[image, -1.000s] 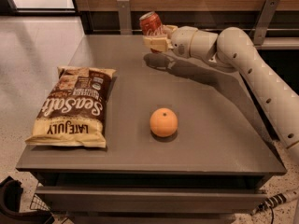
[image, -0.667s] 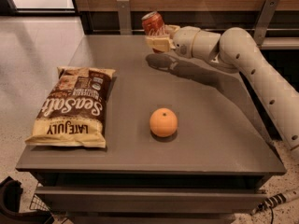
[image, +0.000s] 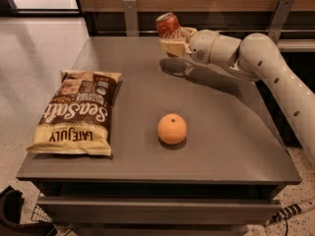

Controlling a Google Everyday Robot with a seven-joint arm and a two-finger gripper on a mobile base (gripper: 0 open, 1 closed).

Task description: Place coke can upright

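Note:
The coke can (image: 168, 26) is a small red can with a silver top. It is held tilted, its top leaning up and to the left, above the far middle of the grey table (image: 216, 132). My gripper (image: 172, 42) reaches in from the right on a white arm and is shut on the can's lower part. The can is clear of the table surface, and its shadow lies just below it.
An orange (image: 172, 129) sits near the table's middle. A brown Late July chip bag (image: 76, 112) lies flat at the left. A wall with metal brackets (image: 130, 14) runs behind the table's far edge.
The gripper with the can has shifted a little right; the can now stands a bit more upright. The orange and the chip bag have not moved.

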